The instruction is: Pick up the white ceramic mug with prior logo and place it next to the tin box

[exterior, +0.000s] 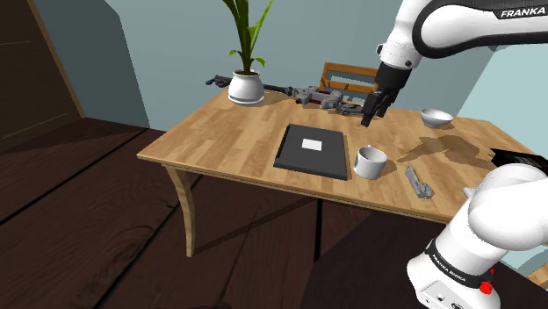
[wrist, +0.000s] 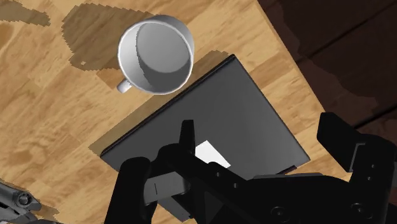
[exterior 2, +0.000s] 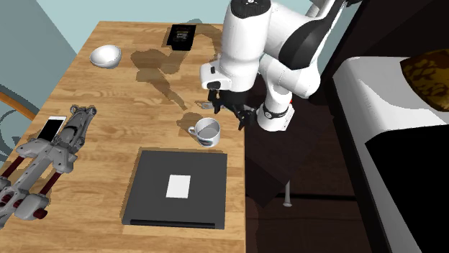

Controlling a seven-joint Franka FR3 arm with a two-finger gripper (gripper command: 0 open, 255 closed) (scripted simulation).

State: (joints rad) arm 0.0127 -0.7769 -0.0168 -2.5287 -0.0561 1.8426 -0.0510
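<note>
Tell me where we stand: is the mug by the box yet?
Not yet, by the look of it: the mug stands upright on the table, close beside a corner of the laptop. In hand: nothing; the gripper hangs open and empty above them. Left: the whole task; the grasp has not begun.
</note>
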